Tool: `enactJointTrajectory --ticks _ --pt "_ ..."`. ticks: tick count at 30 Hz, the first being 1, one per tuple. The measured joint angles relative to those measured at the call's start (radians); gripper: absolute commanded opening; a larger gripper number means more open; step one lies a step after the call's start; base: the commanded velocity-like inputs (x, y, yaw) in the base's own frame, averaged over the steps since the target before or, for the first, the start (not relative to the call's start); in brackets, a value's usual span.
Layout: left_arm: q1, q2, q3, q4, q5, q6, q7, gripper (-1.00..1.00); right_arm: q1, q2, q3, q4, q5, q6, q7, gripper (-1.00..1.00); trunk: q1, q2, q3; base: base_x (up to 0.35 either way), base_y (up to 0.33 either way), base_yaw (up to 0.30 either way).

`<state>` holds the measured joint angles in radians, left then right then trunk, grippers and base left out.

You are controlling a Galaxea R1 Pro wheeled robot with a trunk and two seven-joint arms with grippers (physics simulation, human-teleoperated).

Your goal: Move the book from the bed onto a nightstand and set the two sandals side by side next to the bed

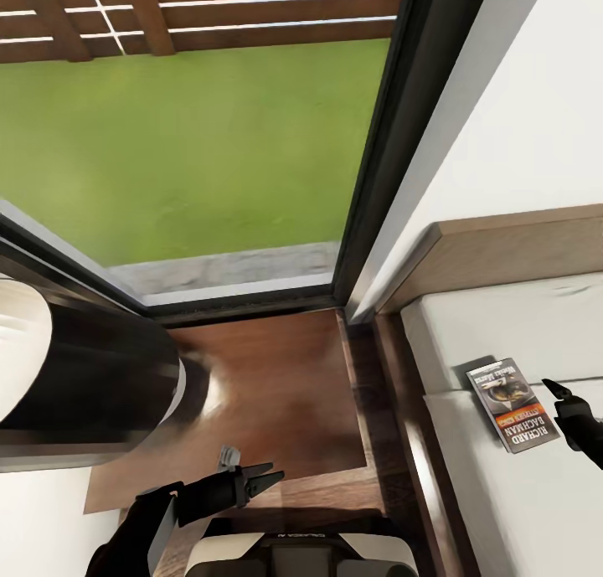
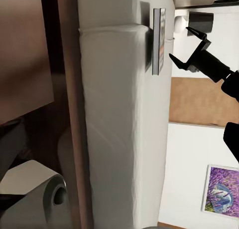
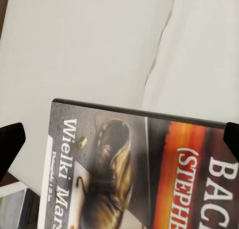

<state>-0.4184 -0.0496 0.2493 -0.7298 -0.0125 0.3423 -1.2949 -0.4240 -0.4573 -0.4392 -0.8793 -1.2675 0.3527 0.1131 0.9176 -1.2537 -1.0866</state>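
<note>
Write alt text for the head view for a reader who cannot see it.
The right gripper, jaws open, hovers beside the Richard Bachman book lying flat on the bed's pale mattress near the wooden headboard. To the left, the left gripper hangs open over the brown wood floor, below a black-framed window showing grass and a slatted fence.

Grey-and-dark book [image 1: 512,404] cover with orange band and white lettering, on a pale grey-white mattress [image 1: 502,493]; brown wood-plank floor [image 1: 276,393], white wall [image 1: 519,116], green grass [image 1: 184,150], black grippers [image 1: 255,482].
</note>
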Motion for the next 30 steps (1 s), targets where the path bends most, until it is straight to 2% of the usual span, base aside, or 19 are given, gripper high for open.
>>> enactJointTrajectory --ticks 17,24,30 --pt "0.000 0.000 0.000 0.000 0.000 0.000 0.000 1.00 0.000 0.000 0.000 -0.001 0.000 0.000 0.000 1.00 0.000 0.000 0.000 0.000 0.000 -0.003" --pt "0.000 0.000 0.000 0.000 0.000 0.000 0.000 1.00 0.001 0.000 0.000 -0.001 0.000 0.000 0.000 1.00 0.000 0.000 0.000 0.000 0.000 -0.158" --pt "0.000 0.000 0.000 0.000 0.000 0.000 0.000 1.00 0.001 0.001 0.000 -0.001 0.000 0.000 0.001 1.00 0.000 0.000 0.000 0.000 0.000 -0.039"
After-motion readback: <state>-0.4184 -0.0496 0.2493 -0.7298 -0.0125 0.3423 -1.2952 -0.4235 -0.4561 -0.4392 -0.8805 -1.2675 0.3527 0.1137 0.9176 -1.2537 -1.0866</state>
